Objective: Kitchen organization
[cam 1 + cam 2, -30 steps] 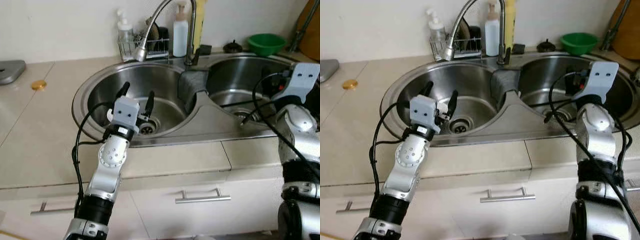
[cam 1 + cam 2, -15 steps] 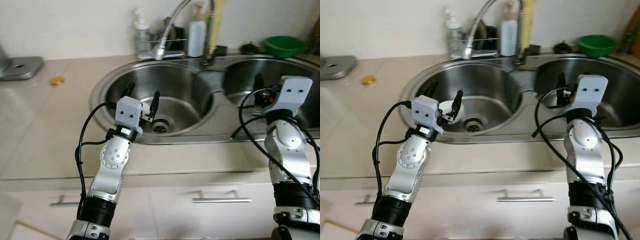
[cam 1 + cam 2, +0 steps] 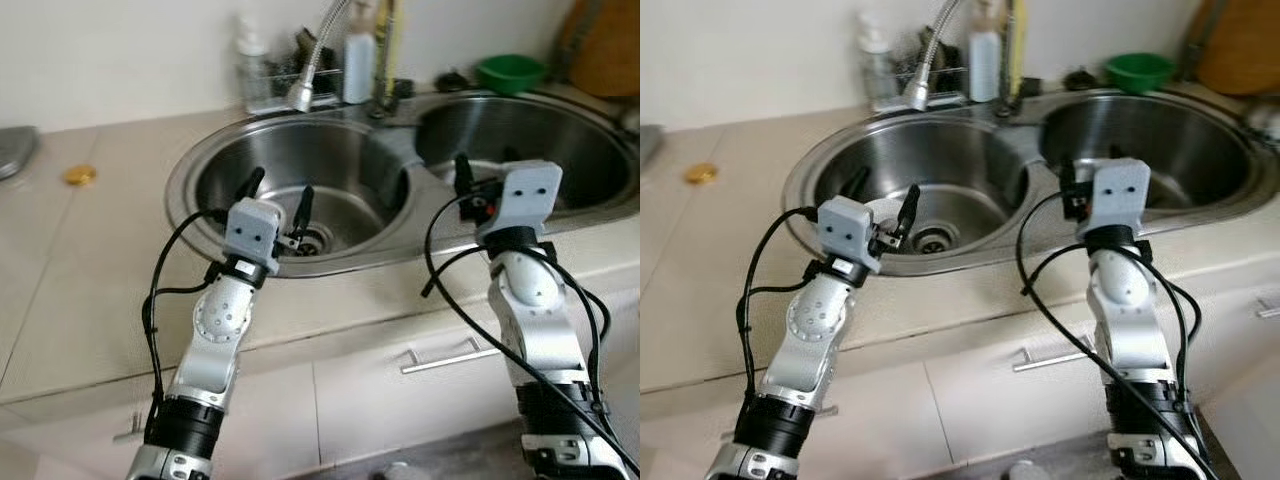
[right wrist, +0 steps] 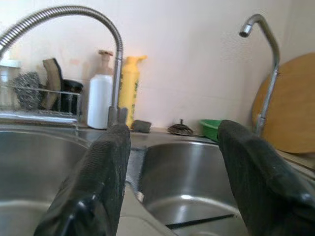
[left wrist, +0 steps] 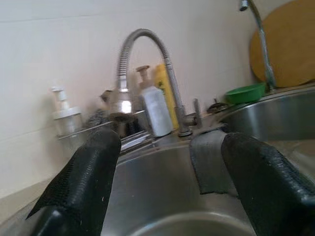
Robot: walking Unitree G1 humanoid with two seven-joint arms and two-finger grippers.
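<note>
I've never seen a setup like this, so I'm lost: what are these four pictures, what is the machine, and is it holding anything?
A humanoid robot stands at a kitchen counter with a double sink. Two pictures come from cameras in its head, looking down at its silver arms. The other two come from cameras on its wrists, looking out between black fingers. The left gripper hangs over the left basin and the right gripper over the right basin's near rim. Both are open and hold nothing. Behind the sink stand a curved faucet, a white bottle, a yellow bottle and a green bowl.
</note>
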